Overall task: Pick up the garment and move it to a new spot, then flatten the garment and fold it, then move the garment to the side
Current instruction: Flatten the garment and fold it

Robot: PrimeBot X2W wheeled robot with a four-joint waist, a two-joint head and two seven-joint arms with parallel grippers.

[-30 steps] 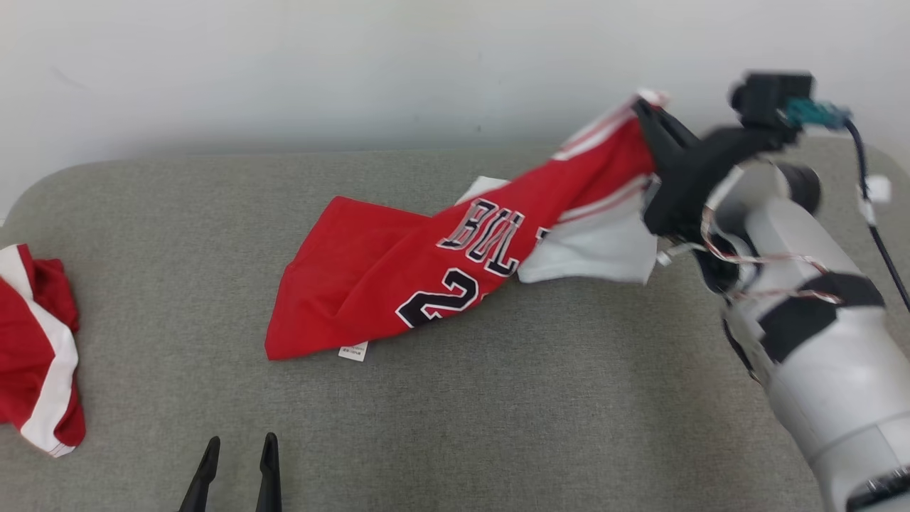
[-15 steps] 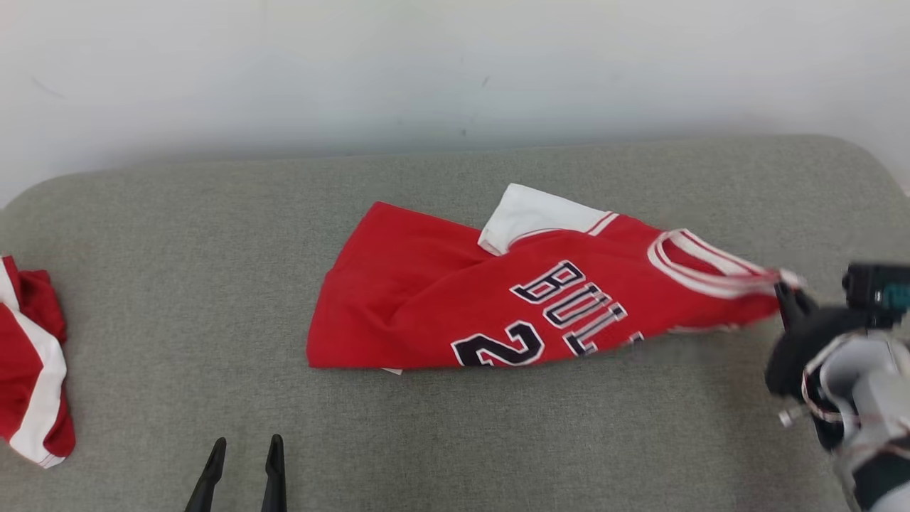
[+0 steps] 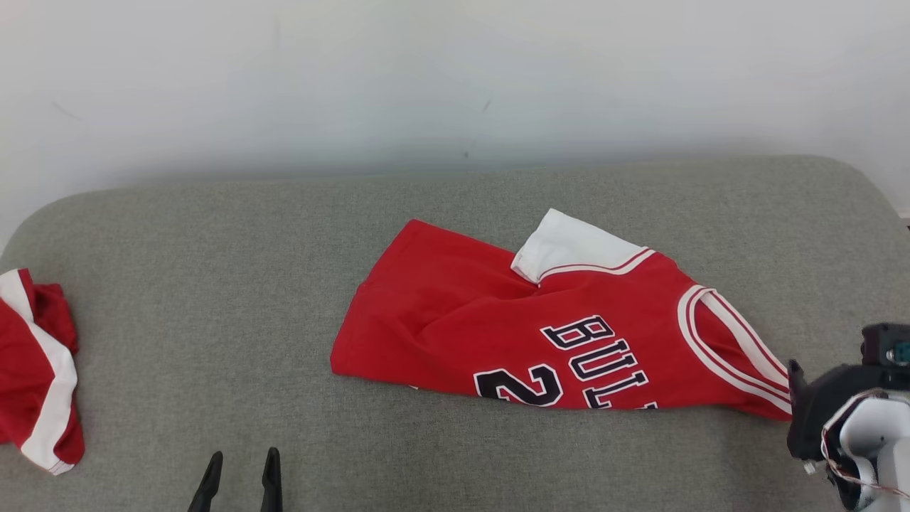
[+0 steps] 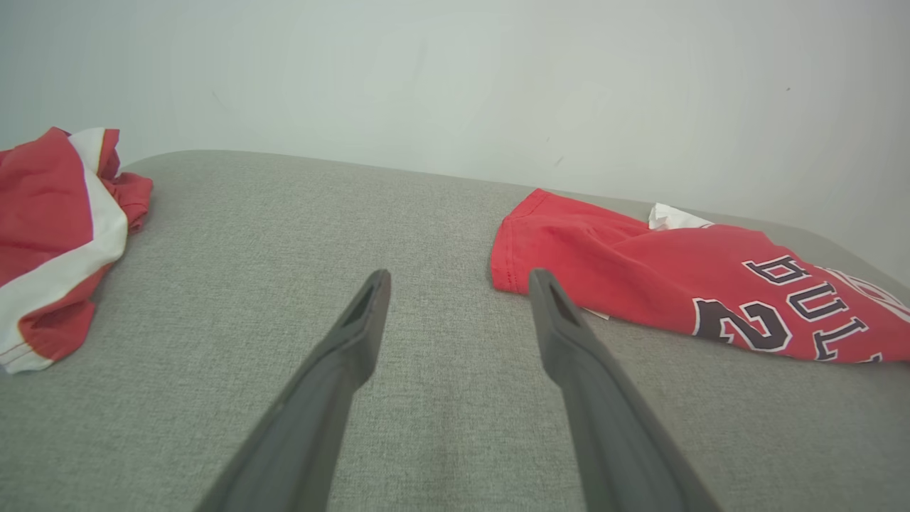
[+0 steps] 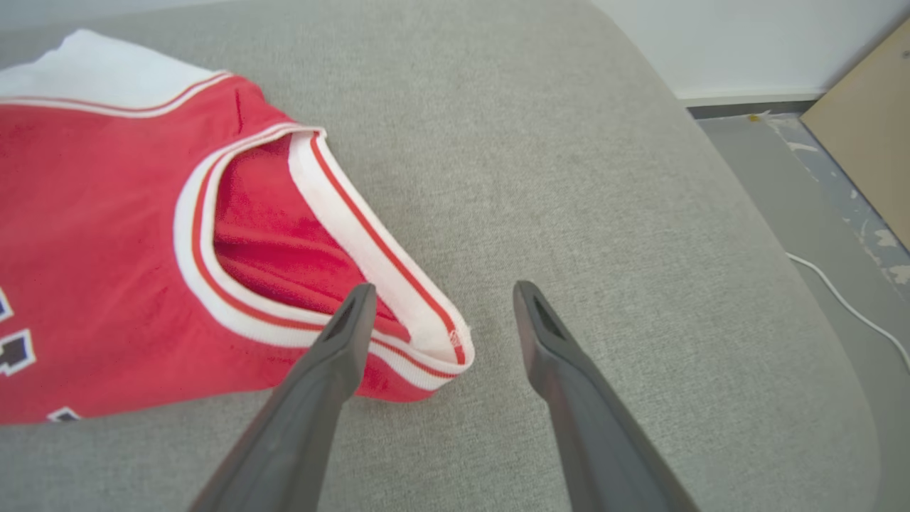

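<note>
Jersey first: the garment (image 3: 554,334) lies on the grey cloth-covered table (image 3: 213,284), right of centre in the head view, with its hem toward the middle of the frame and its shoulder toward the lower right. It is red, with black, white-edged lettering that reads "BUL" above a "2"; both are cut off along the lower edge, where the cloth turns under. A white panel (image 3: 569,245) is folded out at its upper edge. The fabric is rumpled around the middle, not spread flat.

My right pincer (image 5: 444,288) stands wide and holds nothing. In its wrist view the garment (image 5: 92,235) takes the left half of the frame, and the white-and-red trimmed neckline (image 5: 298,235) gapes open. The strap's end sits low between my two fingers, close against the left one. I cannot tell whether that finger touches the trim. In the head view my pale right forearm (image 3: 871,434) comes in at the lower right corner, just beside the shoulder end.

My left pincer (image 3: 242,455) pokes up from the bottom edge, left of centre, well apart from the jersey. Its wrist view shows the pincer (image 4: 456,276) wide and empty above bare grey cloth, with the garment's hem corner (image 4: 508,270) just beyond the right fingertip.

A second red-and-white cloth (image 3: 35,363) lies bunched at the left edge of the table. A pale wall (image 3: 455,71) fills the top.
</note>
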